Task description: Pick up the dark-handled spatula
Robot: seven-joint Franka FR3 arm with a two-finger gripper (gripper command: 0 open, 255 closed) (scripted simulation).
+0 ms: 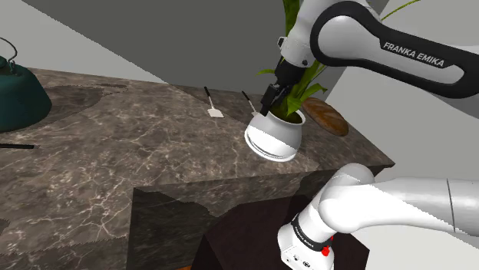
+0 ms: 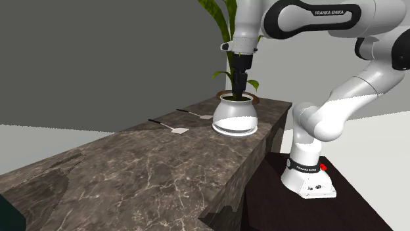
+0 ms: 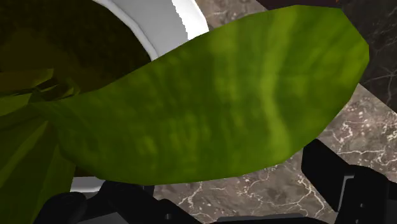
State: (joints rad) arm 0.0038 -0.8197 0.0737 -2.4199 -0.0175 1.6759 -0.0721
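Dark marbled counter point(image 1: 115, 153) carries the spatula point(image 1: 213, 103), which lies flat near the far edge, on the shoulder view's left of the white plant pot point(image 1: 273, 136). It looks light, thin and stiff, so pinch its slim dark handle across the width. The gripper point(image 1: 270, 100) hangs wide open and empty among the leaves point(image 3: 210, 95), apart from the spatula.

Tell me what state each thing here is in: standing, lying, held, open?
white pot: upright on the counter.
gripper: open, empty, among the plant leaves above the white pot.
spatula with pale blade: lying flat, untouched.
second spatula: lying flat beside the white pot, untouched.
green kettle: upright.
bread loaf: lying flat.
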